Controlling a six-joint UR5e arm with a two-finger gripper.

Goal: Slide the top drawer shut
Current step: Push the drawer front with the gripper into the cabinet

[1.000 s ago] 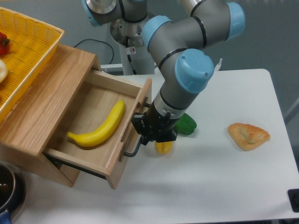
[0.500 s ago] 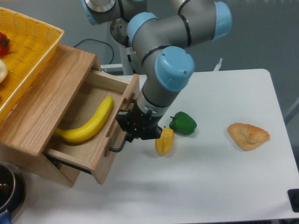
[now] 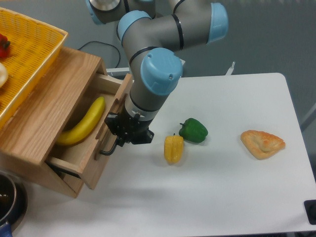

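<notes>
The top drawer [image 3: 106, 133] is a light wooden drawer sticking partway out of the wooden cabinet [image 3: 44, 106], with a black bar handle [image 3: 109, 148] on its front panel. A yellow banana [image 3: 83, 126] lies inside, partly under the cabinet top. My gripper [image 3: 122, 134] is at the drawer's handle. Its fingers are nearly shut.
A yellow basket [image 3: 29, 54] with some produce sits on the cabinet top. A yellow pepper [image 3: 173, 148], a green pepper [image 3: 193, 130] and a pastry [image 3: 262, 143] lie on the white table [image 3: 222, 197]. A dark pot [image 3: 7, 200] stands at the lower left.
The gripper has moved left with the drawer front, and the drawer has slid further into the cabinet. More of the banana is covered. The yellow pepper is uncovered.
</notes>
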